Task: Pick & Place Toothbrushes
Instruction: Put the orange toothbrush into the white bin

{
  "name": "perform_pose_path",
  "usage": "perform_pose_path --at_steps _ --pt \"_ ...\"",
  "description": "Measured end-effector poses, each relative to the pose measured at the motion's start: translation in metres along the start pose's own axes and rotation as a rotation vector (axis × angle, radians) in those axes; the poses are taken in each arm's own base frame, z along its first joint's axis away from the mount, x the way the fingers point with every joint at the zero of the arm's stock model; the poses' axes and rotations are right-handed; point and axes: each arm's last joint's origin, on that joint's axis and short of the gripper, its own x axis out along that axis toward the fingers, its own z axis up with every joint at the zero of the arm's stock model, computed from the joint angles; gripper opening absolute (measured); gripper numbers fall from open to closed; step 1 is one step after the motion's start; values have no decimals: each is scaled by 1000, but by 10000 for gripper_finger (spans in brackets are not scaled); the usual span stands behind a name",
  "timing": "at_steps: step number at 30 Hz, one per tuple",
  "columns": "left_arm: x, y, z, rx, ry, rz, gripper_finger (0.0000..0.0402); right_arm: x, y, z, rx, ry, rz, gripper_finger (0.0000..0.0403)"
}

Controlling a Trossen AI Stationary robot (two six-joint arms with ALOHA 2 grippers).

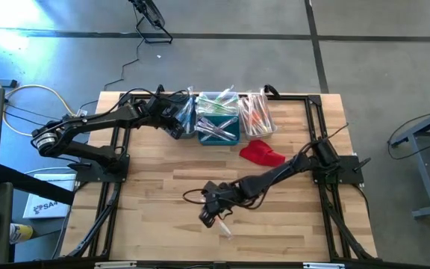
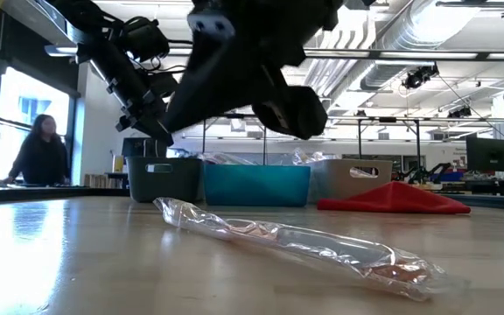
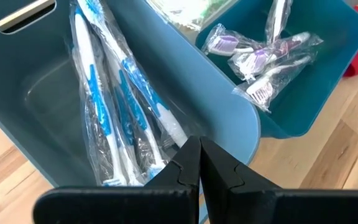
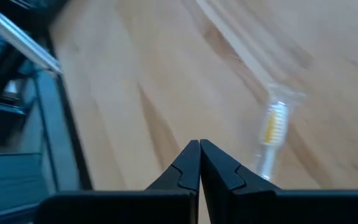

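My left gripper [image 3: 199, 149] hangs over the grey bin [image 3: 36, 118] at the far left of the bin row, fingers pressed together with nothing between them. Inside that bin lie blue brushes [image 3: 114, 99] in clear wrappers, heaped lengthwise. Next bin to the right is the teal bin [image 1: 219, 131] — in the left wrist view it holds purple brushes [image 3: 260, 59], and from above I also see green-handled ones in a separate bin behind it. The white bin [image 1: 256, 116] at the right end of the row carries orange brushes [image 1: 254, 113]. A red cloth [image 1: 262, 152] lies on the table [image 1: 155, 217] just near of the white bin, a little to its right. My right gripper [image 4: 199, 152] is out over the near middle of the table, well apart from the bins, fingers closed on nothing. One loose brush [image 4: 271, 137] — yellow-orange head, clear wrapper — lies flat on the wood just beside the closed tips, not touching them as far as I can tell. In the low view the same wrapped brush [image 2: 296, 241] stretches across the near table, the right arm dark above it. A person [image 2: 42, 153] is at a desk in the room beyond, far left.
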Motion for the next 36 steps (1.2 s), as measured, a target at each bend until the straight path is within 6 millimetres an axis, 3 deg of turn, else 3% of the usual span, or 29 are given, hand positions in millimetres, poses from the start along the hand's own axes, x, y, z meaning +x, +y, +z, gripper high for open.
perform_pose_path --at_steps 11,19,28,36 --pt "0 0 0 -4 1 0 0 -5 19 -11 -18 -65 21 3" --pt "0 0 0 -4 -3 14 0 -22 43 5 -32 -174 -29 3" --pt "0 1 0 52 0 17 0 -22 24 -3 -8 -87 -245 3" --pt "0 0 0 52 -3 16 0 -22 24 -6 -19 -30 -235 3"
